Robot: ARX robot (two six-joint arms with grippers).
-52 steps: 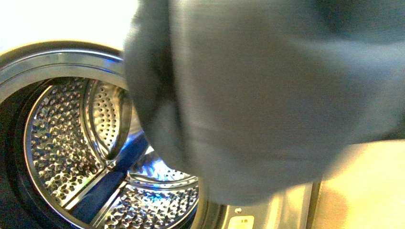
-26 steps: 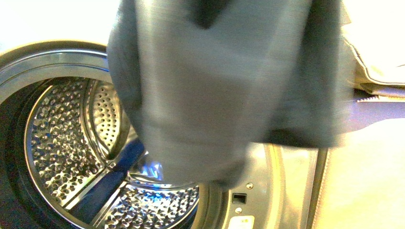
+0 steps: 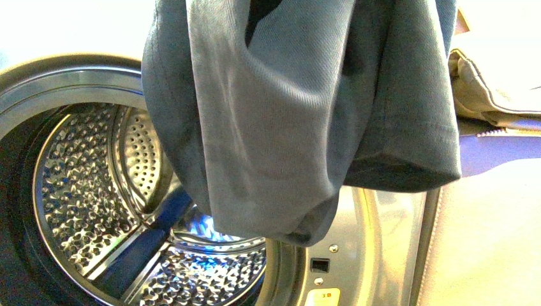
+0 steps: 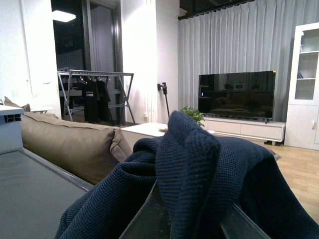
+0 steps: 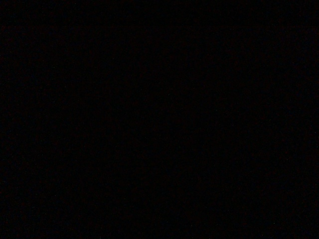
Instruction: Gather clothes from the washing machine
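Clothes (image 3: 300, 121) are hanging high before the washing machine (image 3: 76, 80) porthole, clear of the drum (image 3: 83, 191), presumably so nothing snags. They are draping over the left gripper (image 4: 194, 221), hiding its jaws, so I cannot tell its state. Right wrist view is dark.

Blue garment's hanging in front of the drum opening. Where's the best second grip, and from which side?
Probably the lowest bunched fold of the garment, approached from below and the left: it hangs free before the open drum, rolled thick enough to pinch. The right hem lies flatter, near the beige cushion.
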